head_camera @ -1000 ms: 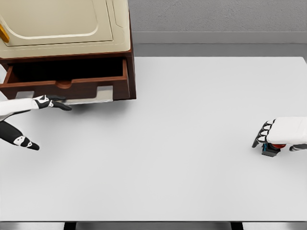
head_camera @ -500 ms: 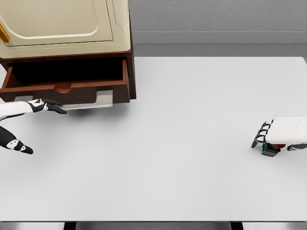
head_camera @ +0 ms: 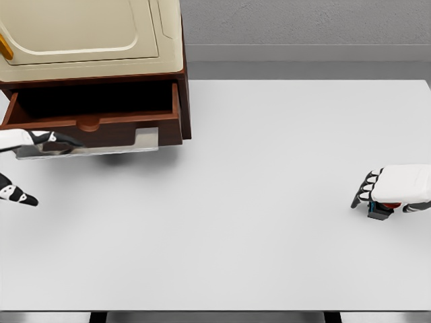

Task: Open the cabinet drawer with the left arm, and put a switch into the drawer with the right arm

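I see the table (head_camera: pixel 269 222) carrying the cabinet (head_camera: pixel 94 67) far from my right hand (head_camera: pixel 394 192), at the opposite side. Its drawer (head_camera: pixel 94 121) stands pulled out just above my left hand (head_camera: pixel 30 140), whose fingers are spread and hold nothing, so I judge the opening is done. My right hand curls down over the switch (head_camera: pixel 380 212), directly under its palm, not yet gripping it for the carry to the drawer.

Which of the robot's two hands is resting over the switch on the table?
The right hand, at the table's right edge, covers the small switch. The left hand is far away, beside the open drawer.
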